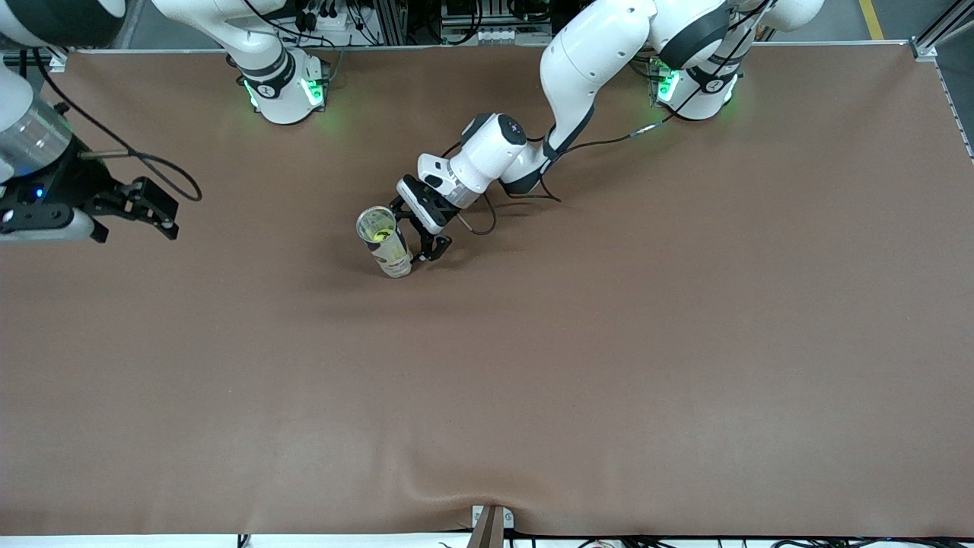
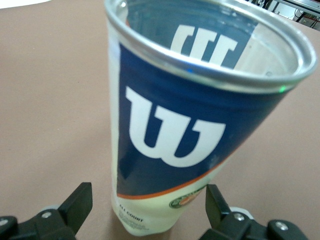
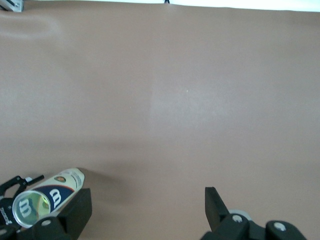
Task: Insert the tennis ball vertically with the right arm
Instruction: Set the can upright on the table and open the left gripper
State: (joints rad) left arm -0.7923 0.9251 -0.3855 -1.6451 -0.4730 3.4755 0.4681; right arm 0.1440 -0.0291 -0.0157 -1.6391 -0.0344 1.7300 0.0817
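Yellow-green tennis ball sits inside a clear can with a metal rim and a dark blue label – the can stands upright on the brown table cover, open at the top. Left gripper has its fingers spread wide, one on each side of the can's lower part, not touching. Right gripper waits over the table's right-arm end, fingers wide apart and empty.
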